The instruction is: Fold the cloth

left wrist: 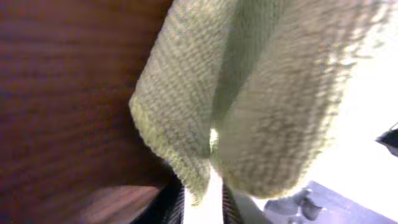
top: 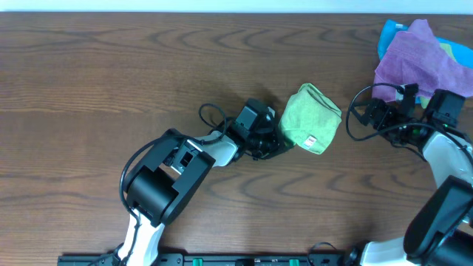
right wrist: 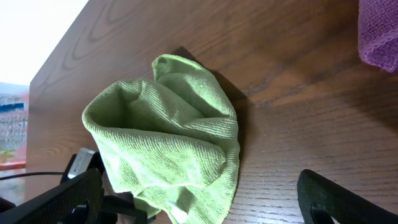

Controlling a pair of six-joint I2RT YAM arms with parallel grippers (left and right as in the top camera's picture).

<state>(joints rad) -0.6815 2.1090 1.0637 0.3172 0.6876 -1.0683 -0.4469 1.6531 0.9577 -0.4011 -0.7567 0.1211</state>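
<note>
The lime-green cloth lies bunched in a loose heap at the table's middle right, its white tag on the near side. My left gripper is at the cloth's left edge. In the left wrist view its fingers are nearly closed on a hanging edge of the cloth. My right gripper sits just right of the cloth, apart from it. In the right wrist view its fingers are spread wide and empty, with the cloth in front of them.
A purple cloth lies heaped over a blue cloth at the far right corner, close behind my right arm; its edge shows in the right wrist view. Black cables loop by both wrists. The dark wooden table stretches left.
</note>
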